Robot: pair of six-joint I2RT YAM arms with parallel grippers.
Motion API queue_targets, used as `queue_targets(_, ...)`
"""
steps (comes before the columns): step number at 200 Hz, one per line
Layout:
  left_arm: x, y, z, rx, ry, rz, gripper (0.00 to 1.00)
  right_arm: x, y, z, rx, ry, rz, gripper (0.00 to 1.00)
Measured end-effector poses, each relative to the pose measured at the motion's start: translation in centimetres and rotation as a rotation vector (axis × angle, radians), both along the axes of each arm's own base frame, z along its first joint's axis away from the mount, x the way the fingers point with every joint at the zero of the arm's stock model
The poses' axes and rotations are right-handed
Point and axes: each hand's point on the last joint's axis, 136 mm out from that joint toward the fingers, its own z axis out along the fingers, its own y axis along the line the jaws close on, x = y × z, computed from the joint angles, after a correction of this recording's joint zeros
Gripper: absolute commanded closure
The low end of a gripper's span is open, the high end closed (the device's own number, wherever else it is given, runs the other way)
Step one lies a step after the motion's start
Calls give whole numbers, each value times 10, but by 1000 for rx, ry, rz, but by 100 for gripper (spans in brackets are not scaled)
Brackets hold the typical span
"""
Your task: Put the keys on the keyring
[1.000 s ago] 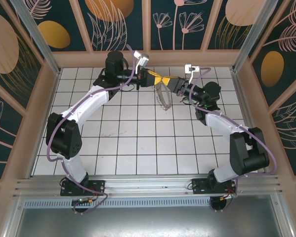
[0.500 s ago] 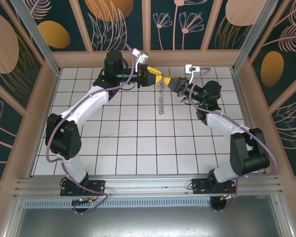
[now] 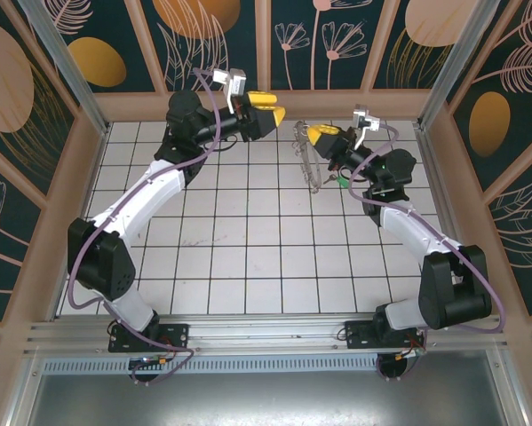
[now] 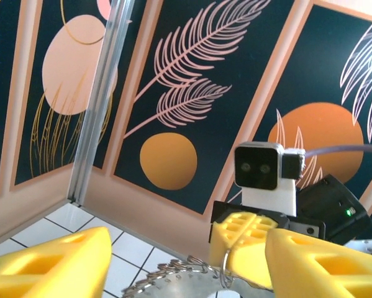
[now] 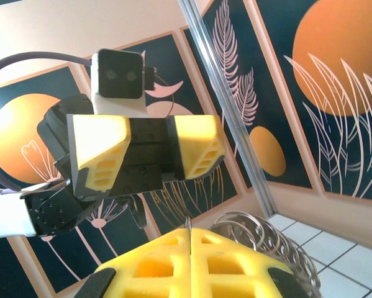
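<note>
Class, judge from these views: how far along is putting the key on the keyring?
Done: the keyring is lifted off the floor. In hand: the right gripper is shut on it; the left gripper stands open, apart. Left: I cannot make out a key on the ring, so threading is unconfirmed.

Over the far end of the table (image 3: 248, 257), near the back wall, the left gripper (image 3: 270, 106) is to the left of the right gripper (image 3: 313, 135). They face each other, apart. The keyring (image 3: 307, 161) hangs from the right gripper, above the table.
</note>
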Motion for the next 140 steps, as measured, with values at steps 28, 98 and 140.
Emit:
queue_targets(28, 8, -4, 1, -35, 46, -11, 30, -5, -3, 15, 31, -69, -15, 100)
queue_targets(98, 21, -7, -6, -149, 175, -39, 32, -8, -19, 47, 185, -167, -75, 100)
queue_targets(140, 21, -3, 4, -218, 191, -37, 33, -4, -31, 58, 290, -184, -116, 100)
